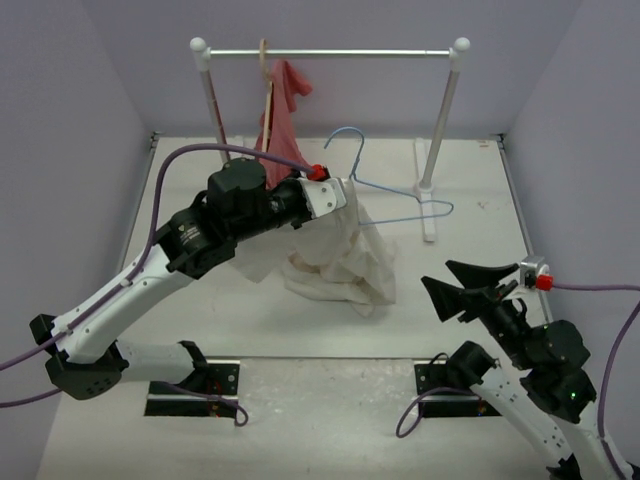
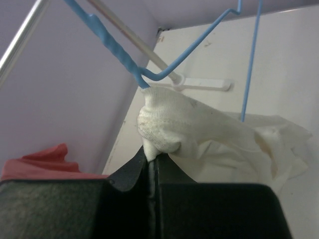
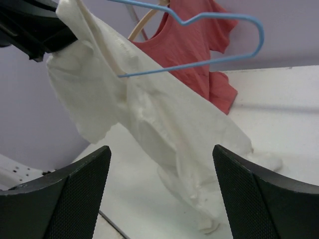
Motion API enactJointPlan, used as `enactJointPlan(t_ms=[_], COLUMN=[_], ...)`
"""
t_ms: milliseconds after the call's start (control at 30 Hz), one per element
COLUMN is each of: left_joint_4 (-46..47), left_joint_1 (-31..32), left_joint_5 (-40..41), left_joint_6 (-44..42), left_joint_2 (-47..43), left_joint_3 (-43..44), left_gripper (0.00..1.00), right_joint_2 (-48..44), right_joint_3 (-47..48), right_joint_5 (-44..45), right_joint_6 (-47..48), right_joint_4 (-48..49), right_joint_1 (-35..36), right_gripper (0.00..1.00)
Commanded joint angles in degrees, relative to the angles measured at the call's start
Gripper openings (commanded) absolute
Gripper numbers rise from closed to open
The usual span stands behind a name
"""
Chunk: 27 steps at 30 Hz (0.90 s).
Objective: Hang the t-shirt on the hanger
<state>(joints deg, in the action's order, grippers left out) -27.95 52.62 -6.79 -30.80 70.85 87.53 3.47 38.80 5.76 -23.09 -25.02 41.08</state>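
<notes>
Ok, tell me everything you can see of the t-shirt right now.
The t-shirt is plain cream cloth, soft and heavily wrinkled, with no print. A bunched fold at its top is pinched in the shut left pincer and held up off the table. The twisted neck of the blue wire hanger meets the cloth just above that fold. The rest hangs down, and its lower end lies crumpled on the table. The open right pincer is clear of it.
</notes>
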Motion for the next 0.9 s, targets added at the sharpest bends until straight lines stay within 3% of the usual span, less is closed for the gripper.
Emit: enactJointPlan(t_ms=[0, 67, 167, 333, 533, 667, 867], left_joint_4=[7.84, 8.57, 10.20, 10.68, 10.32, 10.02, 10.20], left_joint_1=[-0.25, -0.33, -0.27, -0.11, 0.03, 0.11, 0.08], left_joint_5=[11.01, 10.79, 9.94, 9.66, 11.08, 11.00, 8.48], left_joint_6=[5.68, 6.79, 10.56, 14.02, 15.37, 15.29, 15.54], left_joint_2=[-0.79, -0.72, -0.82, -0.04, 1.37, 2.30, 2.63], left_joint_3=[0.56, 0.44, 0.74, 1.46, 1.51, 1.31, 0.95], left_gripper=[0.00, 0.00, 0.00, 0.00, 0.00, 0.00, 0.00], right_joint_2=[-1.84, 3.56, 14.61, 26.96, 37.26, 38.90, 41.29], right_joint_3=[-1.78, -1.82, -2.47, -2.82, 1.56, 3.04, 6.22], right_joint_5=[2.80, -1.22, -8.01, -8.77, -0.86, 6.21, 15.13], right_joint_6=[-9.88, -10.70, -13.27, -15.29, -15.73, -15.50, -16.23], right_joint_4=[3.75, 5.32, 12.72, 23.62, 26.23, 25.89, 21.90], right_joint_1=[0.14, 0.06, 0.14, 0.47, 5.23, 10.67, 12.88], right_gripper=[0.83, 0.77, 0.57, 0.40, 0.40, 0.42, 0.47])
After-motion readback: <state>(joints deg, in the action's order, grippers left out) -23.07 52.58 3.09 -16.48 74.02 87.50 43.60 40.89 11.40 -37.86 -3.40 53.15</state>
